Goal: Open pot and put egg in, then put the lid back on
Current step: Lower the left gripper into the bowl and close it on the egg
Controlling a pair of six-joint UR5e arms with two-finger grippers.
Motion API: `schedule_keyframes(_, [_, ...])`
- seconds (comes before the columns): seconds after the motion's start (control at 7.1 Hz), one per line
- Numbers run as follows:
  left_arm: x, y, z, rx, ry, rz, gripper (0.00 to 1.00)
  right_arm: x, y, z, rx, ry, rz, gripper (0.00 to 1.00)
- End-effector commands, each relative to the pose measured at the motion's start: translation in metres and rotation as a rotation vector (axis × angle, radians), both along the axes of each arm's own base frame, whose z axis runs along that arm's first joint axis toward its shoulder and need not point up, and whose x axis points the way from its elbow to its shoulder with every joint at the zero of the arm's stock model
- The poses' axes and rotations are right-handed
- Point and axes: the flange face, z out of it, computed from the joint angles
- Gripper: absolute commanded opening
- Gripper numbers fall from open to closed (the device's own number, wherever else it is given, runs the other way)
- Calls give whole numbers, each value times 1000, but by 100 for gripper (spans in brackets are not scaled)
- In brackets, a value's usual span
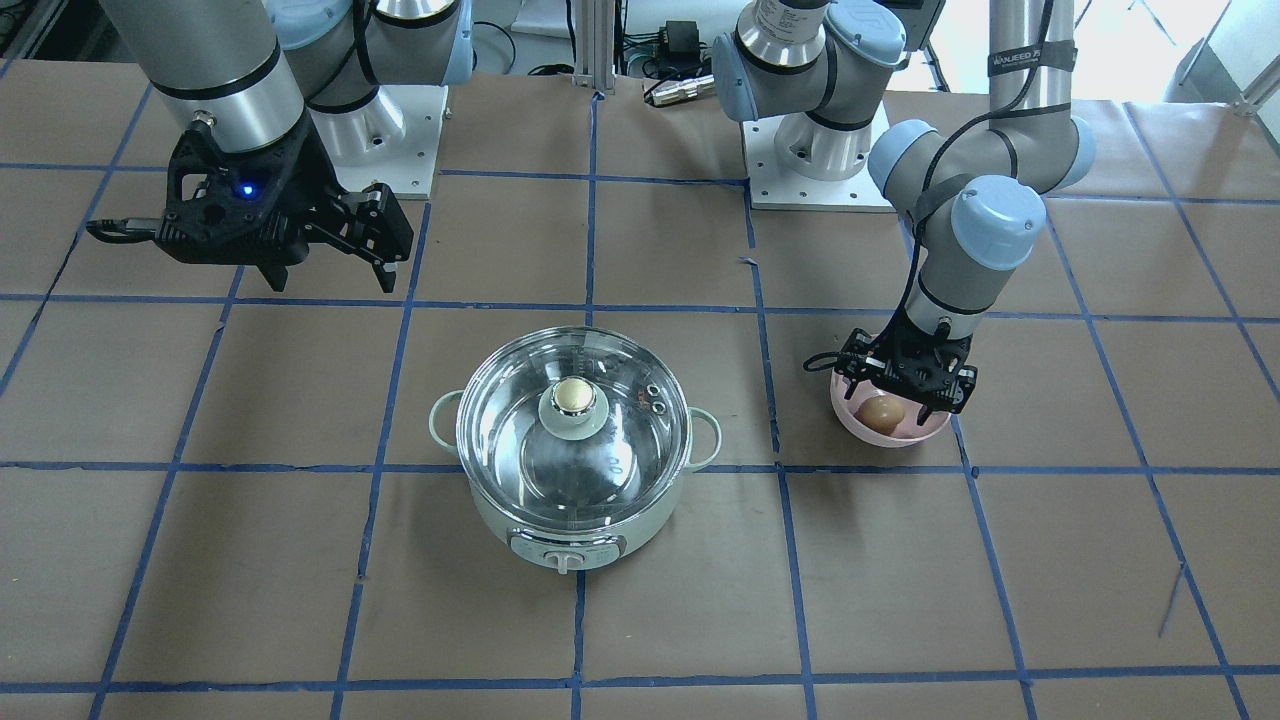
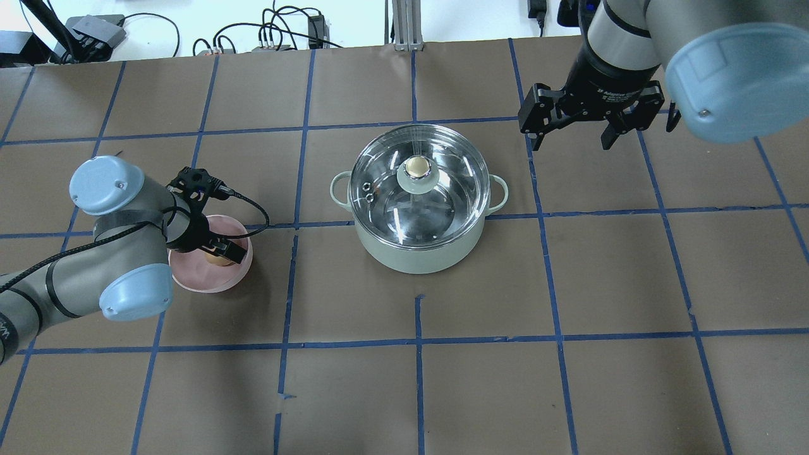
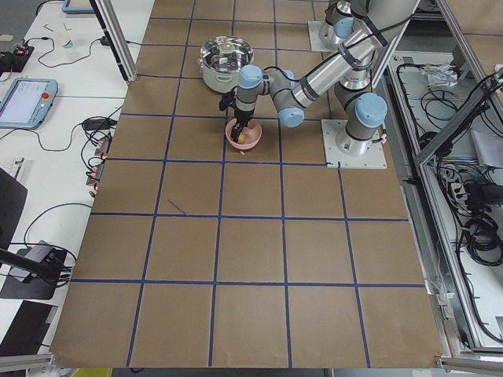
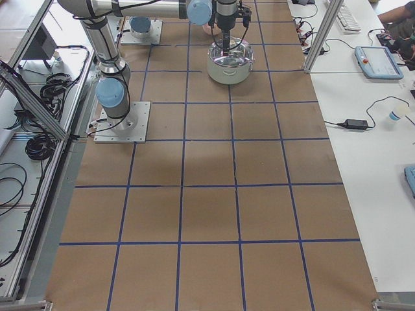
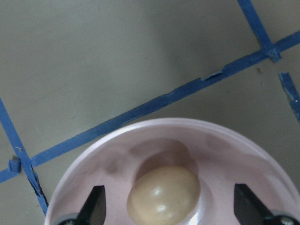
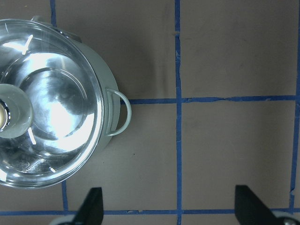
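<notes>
The left arm (image 2: 82, 272) was folded at the elbow, its left gripper (image 1: 905, 398) pointing straight down with jaws spread wide. The right gripper (image 2: 574, 136) hung higher, pointing down, jaws likewise wide apart.

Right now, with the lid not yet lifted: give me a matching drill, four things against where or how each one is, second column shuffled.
1 lid
2 egg
3 left gripper
4 right gripper

A lying in the pink bowl
B open above bare table, off to the side of the pot
C seated on the pot
D open, one finger either side of the egg

Pairs: 1-C, 2-A, 3-D, 4-B
</notes>
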Motion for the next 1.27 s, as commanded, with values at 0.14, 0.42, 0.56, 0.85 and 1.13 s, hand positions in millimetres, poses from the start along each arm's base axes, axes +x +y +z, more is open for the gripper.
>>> schedule_keyframes(0.14, [0,2,-5,17,2,-2,88,0,0,0,0,-1,0,100])
schedule_keyframes(0.42, [0,3,-5,25,2,-5,69,0,0,0,0,-3,0,100])
schedule_keyframes(0.56, [0,2,-5,23,2,-5,67,1,0,0,0,-9,3,100])
schedule_keyframes(0.85, [2,-2,-3,17,-1,-11,71,0,0,0,-1,2,49,99])
schedule_keyframes(1.13, [1,-2,-7,25,5,-11,71,0,0,0,0,4,47,99])
